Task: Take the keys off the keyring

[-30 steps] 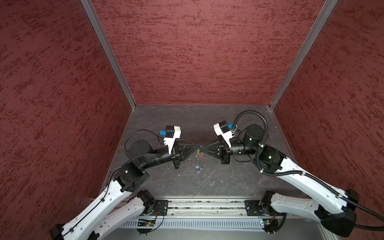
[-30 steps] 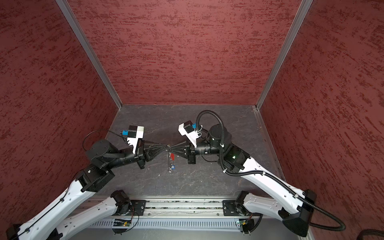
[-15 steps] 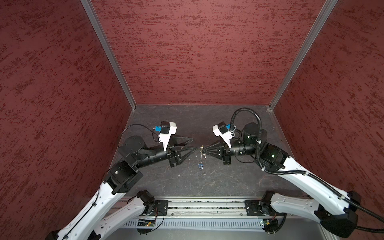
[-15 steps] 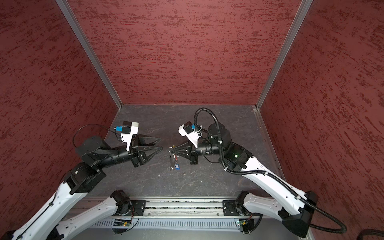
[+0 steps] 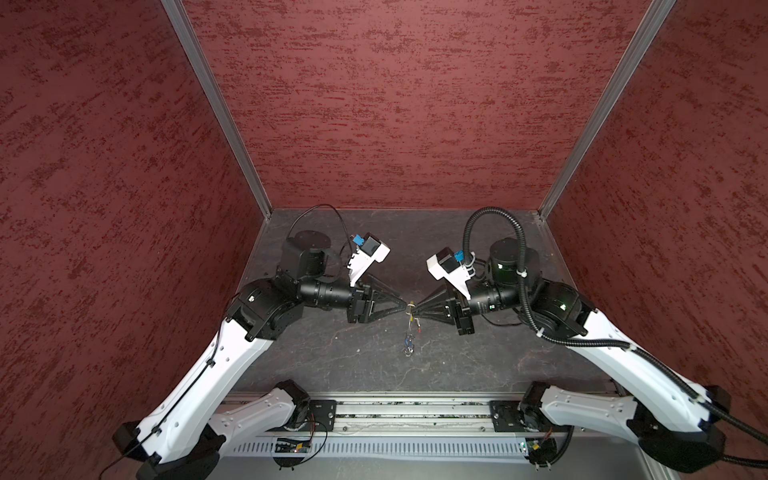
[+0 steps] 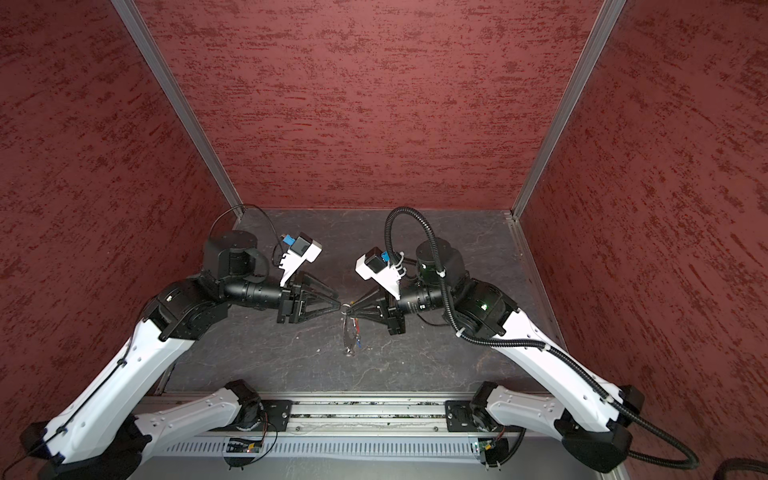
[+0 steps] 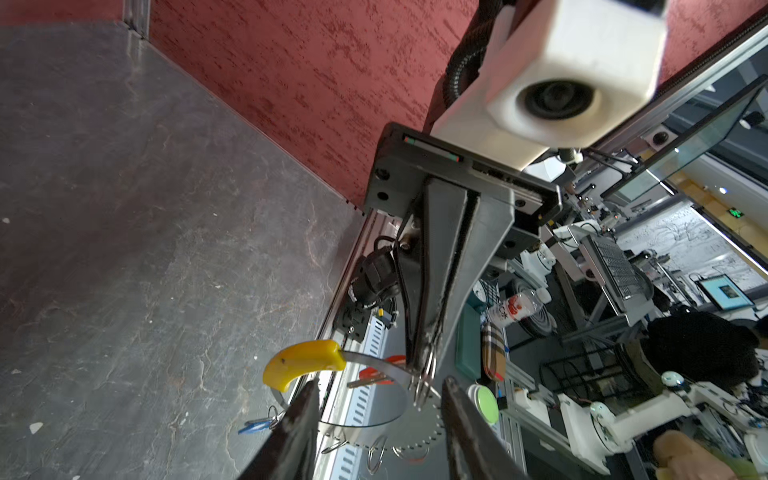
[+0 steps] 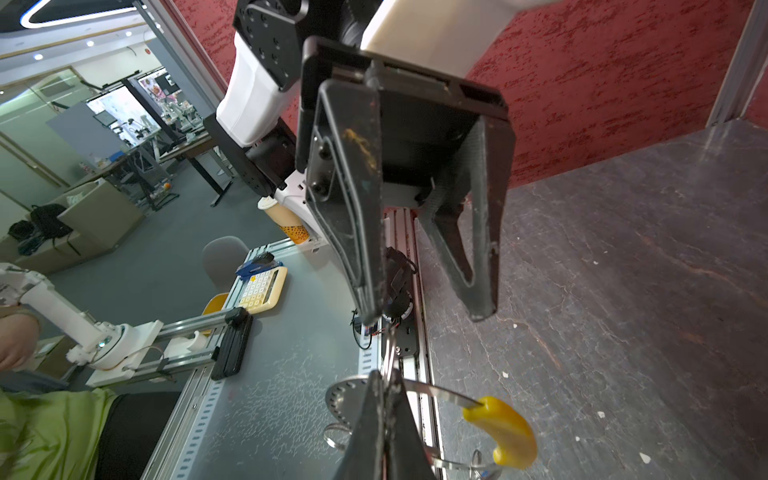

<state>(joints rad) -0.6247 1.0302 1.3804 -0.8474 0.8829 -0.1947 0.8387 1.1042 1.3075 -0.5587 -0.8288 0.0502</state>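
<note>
step: freeing keys from keyring | right hand [image 5: 417, 309]: clenched on the keyring [image 7: 305, 363] beside its small silver rings | left hand [image 5: 403, 307]: released, fingers apart, at 9 o'clock of the ring | keys [image 5: 409, 340]: dangling at 6 o'clock, over the table [image 5: 332, 353] | advice: pinch one key's split ring, not its tag; keep the right grip firm, pull straight out

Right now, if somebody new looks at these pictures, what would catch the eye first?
The two black end effectors almost meeting tip to tip above the middle of the dark table: the right end effector is shut on the keyring, the left end effector open facing it. Next, the keyring's yellow section and the keys dangling below.
</note>
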